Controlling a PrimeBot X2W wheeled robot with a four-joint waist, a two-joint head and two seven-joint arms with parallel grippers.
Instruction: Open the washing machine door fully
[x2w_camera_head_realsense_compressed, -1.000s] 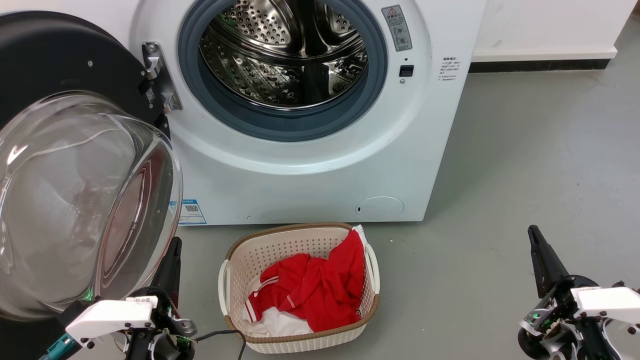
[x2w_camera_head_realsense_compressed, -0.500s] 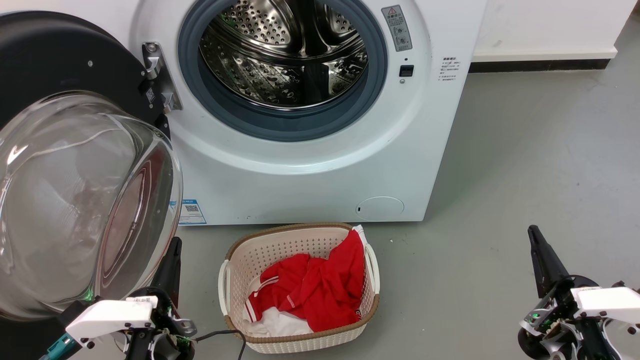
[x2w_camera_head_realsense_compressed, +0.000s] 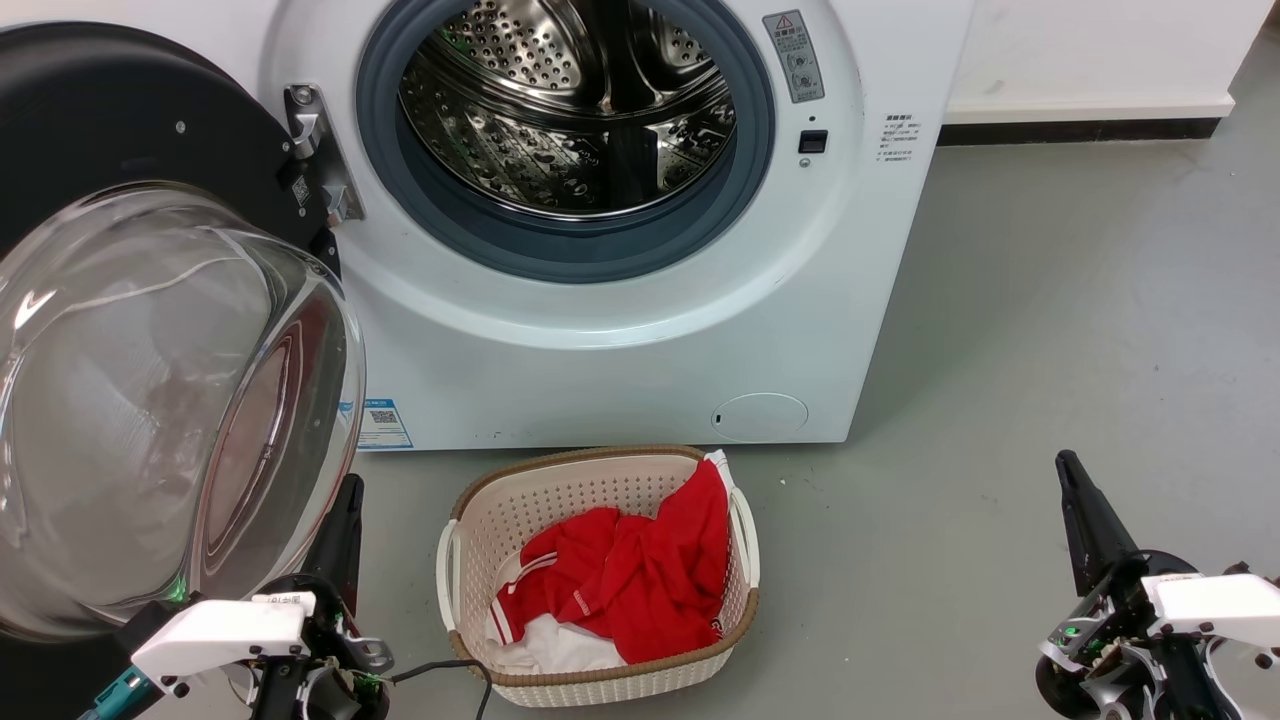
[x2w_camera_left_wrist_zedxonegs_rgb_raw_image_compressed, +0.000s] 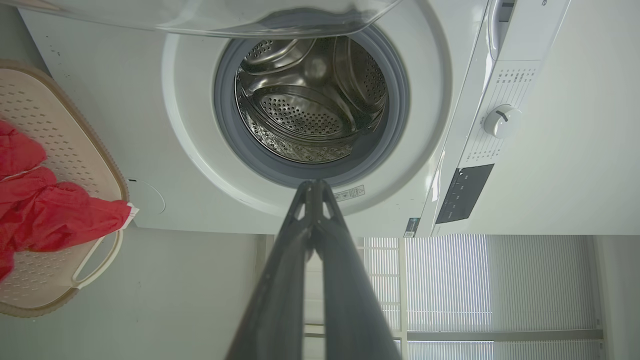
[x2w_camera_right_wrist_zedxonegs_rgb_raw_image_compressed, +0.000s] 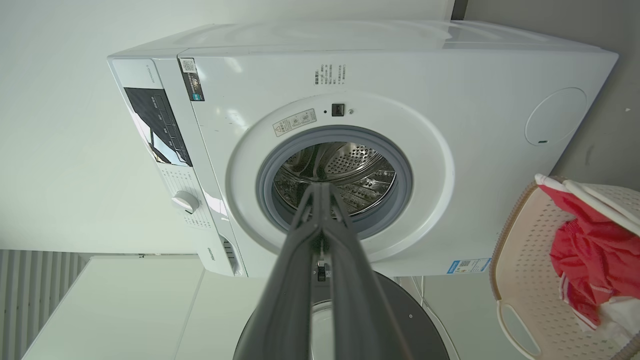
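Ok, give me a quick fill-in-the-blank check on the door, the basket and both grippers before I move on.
1. In the head view the washing machine door hangs open at the ____ of the washing machine.
2. The beige laundry basket on the floor holds a ____ garment.
3. The left gripper and the right gripper are both ____, holding nothing.
4. The steel drum looks ____.

Missing words: left; red; shut; empty.
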